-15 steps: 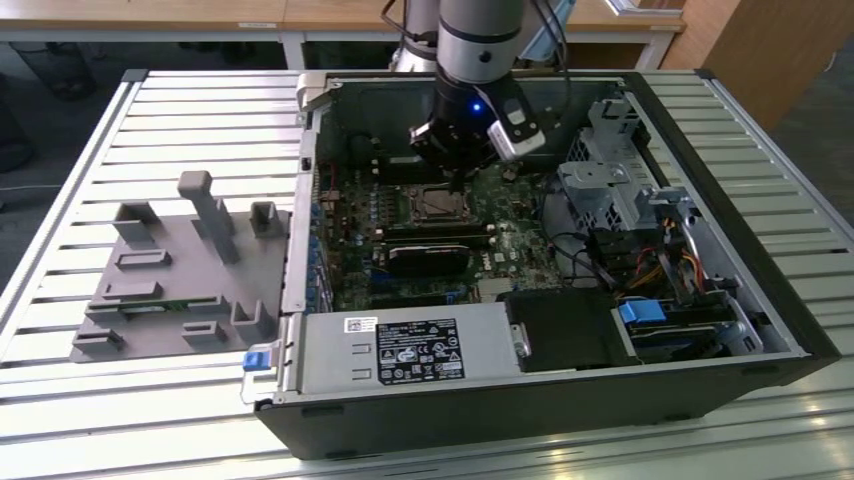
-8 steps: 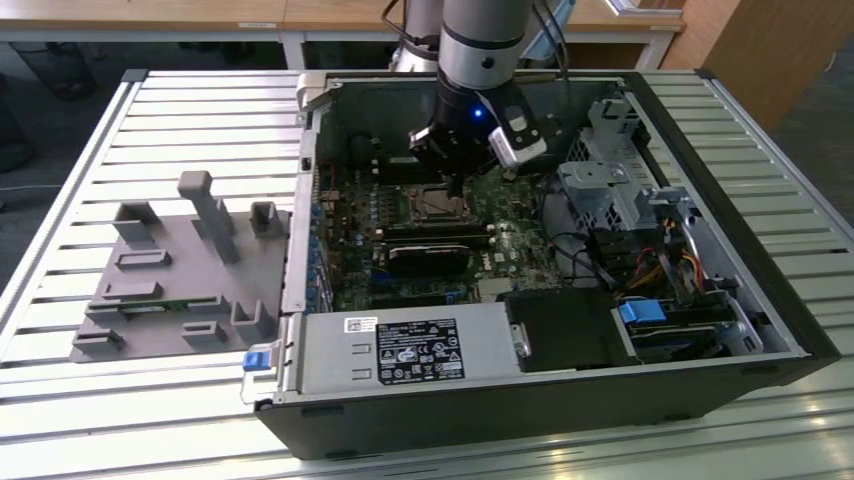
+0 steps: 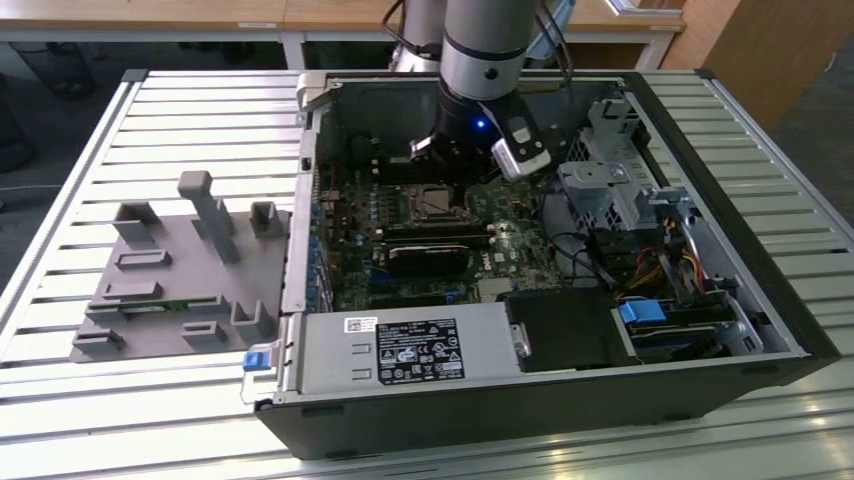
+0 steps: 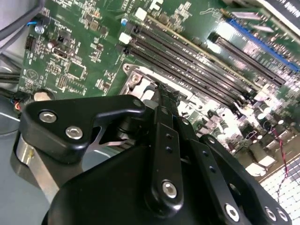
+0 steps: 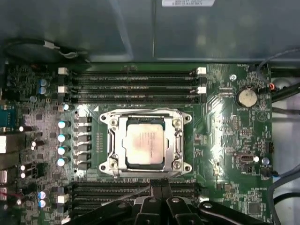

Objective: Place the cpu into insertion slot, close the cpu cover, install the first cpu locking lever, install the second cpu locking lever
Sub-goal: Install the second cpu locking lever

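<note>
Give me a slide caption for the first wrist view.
Cpu seated in socket, cpu cover down, gripper just beside it.

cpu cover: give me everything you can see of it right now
The cpu cover is a thin, silvery, shiny metal square frame with a central window. In the first wrist view it lies flat and closed over the insertion slot on the green board, between memory slot banks. The cpu, dull silver-grey, shows through the window. Screws sit near the corners of the surrounding bracket. The gripper is beside the socket, not touching the cover. Lever state can't be told.
</note>
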